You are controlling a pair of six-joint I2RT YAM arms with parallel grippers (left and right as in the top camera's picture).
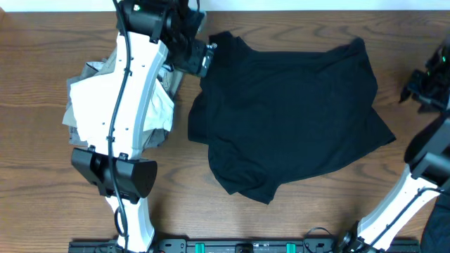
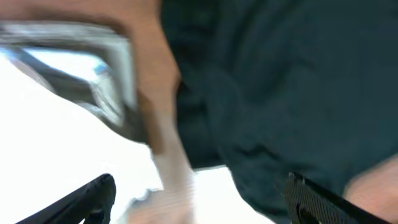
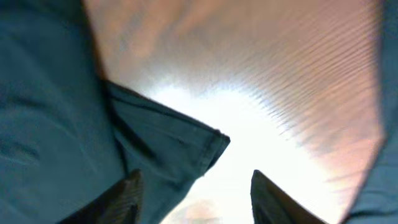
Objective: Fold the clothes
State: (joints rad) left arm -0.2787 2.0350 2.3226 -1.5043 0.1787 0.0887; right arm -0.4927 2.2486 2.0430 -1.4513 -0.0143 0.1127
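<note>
Two hands: both look empty to me, neither pinching cloth.
Left hand (image 1: 202, 56): at the bench's (image 1: 42, 197) far edge, just beside the shirt's far-left corner. In the left wrist view its fingers (image 2: 93, 196) are spread wide with nothing between them.
Right hand (image 1: 423, 88): near the bench's right edge, just off the shirt's right side. Its fingers (image 3: 127, 196) stand apart, and a corner of the shirt (image 3: 208, 142) lies just ahead of them, apparently free.
Black T-shirt (image 1: 288, 112): mid-bench, lying roughly flat but rumpled, with its near-left part doubled over.
Pile of white and grey clothes (image 1: 88, 98): at the bench's left side, partly under my left arm.
Step in hand: I judge I'm between grasps, with the shirt laid out and a fold only partly made.
Next move: I need to close my right hand alone on the shirt's right corner and pull it to the right so it doesn't bunch.
</note>
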